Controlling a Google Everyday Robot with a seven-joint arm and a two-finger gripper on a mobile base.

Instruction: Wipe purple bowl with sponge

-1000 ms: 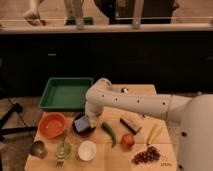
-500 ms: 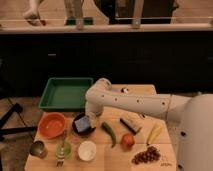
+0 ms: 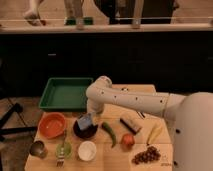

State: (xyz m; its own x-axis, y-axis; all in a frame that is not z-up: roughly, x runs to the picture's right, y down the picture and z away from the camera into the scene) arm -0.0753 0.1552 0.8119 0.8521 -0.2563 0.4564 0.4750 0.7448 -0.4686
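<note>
The purple bowl (image 3: pixel 84 132) sits on the wooden table, between the orange bowl and a green pepper. A light blue sponge (image 3: pixel 84 122) is inside it, tilted against the bowl's inner surface. My white arm reaches in from the right, bends at the elbow and comes straight down over the bowl. The gripper (image 3: pixel 89 118) is at the sponge's upper edge, shut on the sponge and pressing it into the bowl. The wrist hides most of the fingers.
A green tray (image 3: pixel 65 93) lies behind the bowl. An orange bowl (image 3: pixel 51 124) is to its left, with a white bowl (image 3: pixel 87 150), a green dish (image 3: pixel 63 149) and a metal cup (image 3: pixel 38 148) in front. A pepper (image 3: pixel 110 134), brush (image 3: pixel 130 125), tomato (image 3: pixel 128 141), grapes (image 3: pixel 149 155) and corn (image 3: pixel 155 133) lie to the right.
The sponge and gripper have shifted only slightly inside the purple bowl. The arm holds nearly the same pose.
</note>
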